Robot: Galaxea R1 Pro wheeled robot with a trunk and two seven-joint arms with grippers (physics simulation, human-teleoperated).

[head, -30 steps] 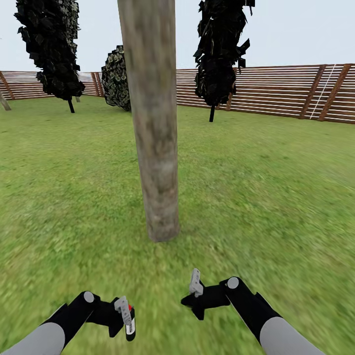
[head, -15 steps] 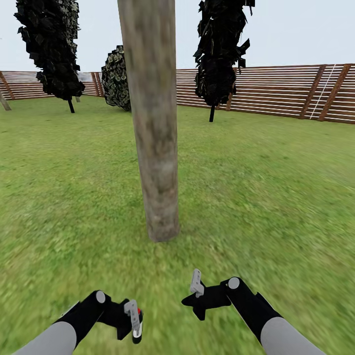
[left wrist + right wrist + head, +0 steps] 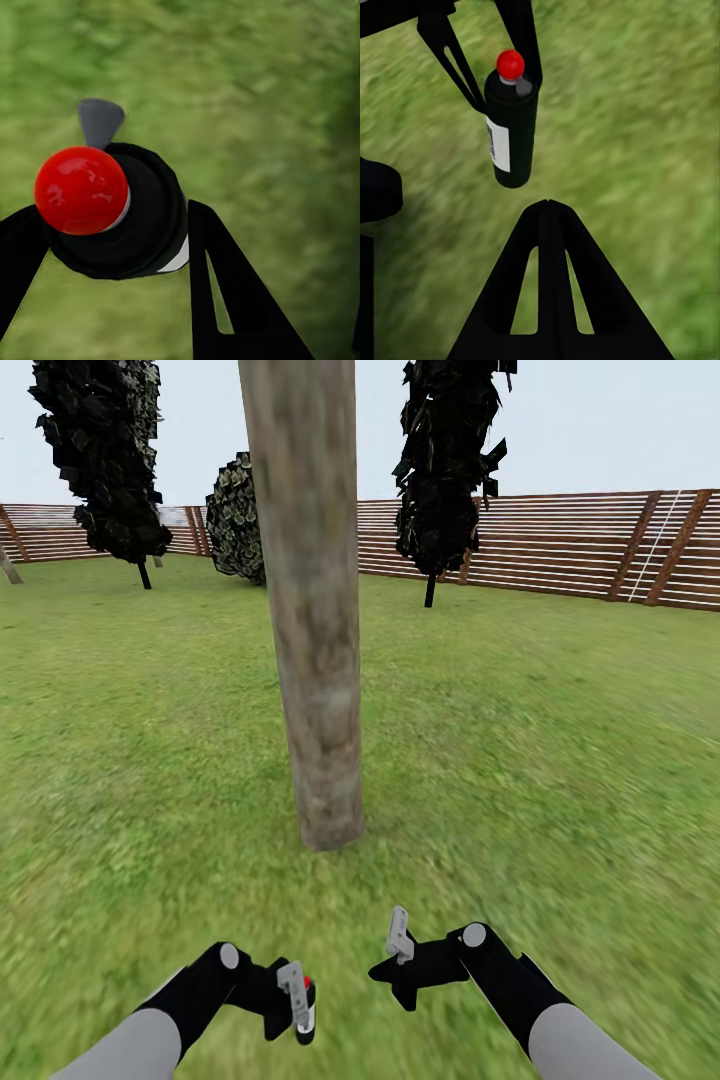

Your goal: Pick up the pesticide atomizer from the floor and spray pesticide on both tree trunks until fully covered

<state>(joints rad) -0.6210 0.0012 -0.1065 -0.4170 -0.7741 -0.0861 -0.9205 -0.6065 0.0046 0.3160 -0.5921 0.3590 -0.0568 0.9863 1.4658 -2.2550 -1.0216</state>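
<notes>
The pesticide atomizer [image 3: 306,1008] is a small black bottle with a red cap and a white label. My left gripper [image 3: 300,1000] is shut on it, low over the grass floor [image 3: 520,760]. In the left wrist view the red cap [image 3: 81,189] sits between the black fingers [image 3: 225,300]. In the right wrist view the atomizer [image 3: 512,127] hangs upright, held near its top. My right gripper [image 3: 398,935] is shut and holds nothing; its fingers [image 3: 547,285] meet at the tip. One thick pale tree trunk [image 3: 315,660] rises straight ahead, a short way beyond both grippers.
A brown slatted fence [image 3: 560,545] closes off the far side of the lawn. Two thin dark-leaved trees [image 3: 105,460] [image 3: 445,460] and a mottled bush [image 3: 238,520] stand near it. Grass lies on both sides of the trunk.
My left arm has carried the atomizer to the right, toward the middle and closer to the right gripper. The right arm and the view have stayed put.
</notes>
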